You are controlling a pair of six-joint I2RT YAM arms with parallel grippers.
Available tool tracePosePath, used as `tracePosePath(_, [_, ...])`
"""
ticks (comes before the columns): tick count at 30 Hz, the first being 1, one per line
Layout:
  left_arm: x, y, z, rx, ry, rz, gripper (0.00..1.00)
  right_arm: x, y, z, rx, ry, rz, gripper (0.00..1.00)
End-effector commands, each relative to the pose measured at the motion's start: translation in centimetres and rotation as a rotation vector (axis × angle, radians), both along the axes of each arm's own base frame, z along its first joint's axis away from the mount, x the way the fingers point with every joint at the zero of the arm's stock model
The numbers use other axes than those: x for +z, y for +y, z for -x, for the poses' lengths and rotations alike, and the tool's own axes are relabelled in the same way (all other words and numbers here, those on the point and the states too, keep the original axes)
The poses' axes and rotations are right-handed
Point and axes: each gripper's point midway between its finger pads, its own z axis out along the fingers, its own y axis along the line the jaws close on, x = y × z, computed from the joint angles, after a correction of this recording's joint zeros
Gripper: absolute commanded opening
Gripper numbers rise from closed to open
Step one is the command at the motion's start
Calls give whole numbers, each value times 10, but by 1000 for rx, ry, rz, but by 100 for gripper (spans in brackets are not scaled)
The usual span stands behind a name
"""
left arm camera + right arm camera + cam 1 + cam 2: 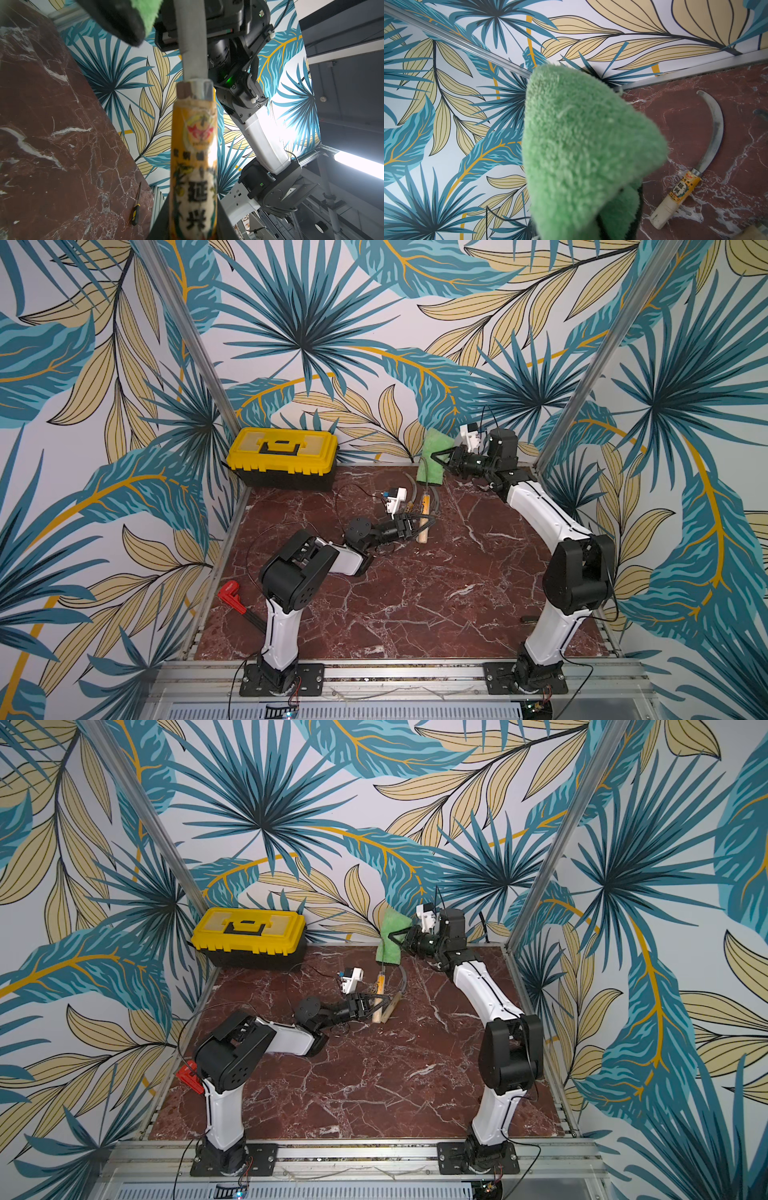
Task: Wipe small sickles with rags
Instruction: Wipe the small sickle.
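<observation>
The left gripper is clamped across the pale wooden handle of a small sickle, holding it clear of the red marble-patterned tabletop near the middle. The right gripper is pinched shut on the green microfibre rag at the back edge by the wall. The next stroke would appear to turn on one line: the held sickle's long axis runs from the left gripper away towards the back wall, so its thin grey blade points straight at the rag, and the right arm is much the nearer to it. In both top views blade and rag overlap, and whether they touch cannot be told. The left wrist view shows what those miss: the blade passes just beside the rag's fuzzy edge, above the handle's orange label. The right wrist view, half filled by the rag, hides its own fingers but shows a second sickle lying flat on the table, blade curved towards the wall.
</observation>
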Motion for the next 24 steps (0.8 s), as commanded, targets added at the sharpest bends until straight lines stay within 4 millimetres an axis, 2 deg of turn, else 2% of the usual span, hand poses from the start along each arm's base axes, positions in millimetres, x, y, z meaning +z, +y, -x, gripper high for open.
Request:
tracePosePath(1, [-8,-5,-5,-21,43,-16,0,11,22,33,125,-33,0,3])
tracePosePath(7, [-6,-8,-7,-31,35,-12,0,0,40,57,190,-8,49,3])
tracePosePath(12, [-5,-11,-10,-45,33,-8,0,-16,56,79,240,14,95,2])
tracePosePath(16, [-3,-12,-14,-53,24,-5,0,-38,65,106,280,79,166,3])
tracePosePath(20, [1,-6,-24,-37,14,1,0,-48,62,129,295,101,222,3])
tracePosePath(24, [4,0,-31,-19,7,5,0,-46,46,145,253,88,294,3])
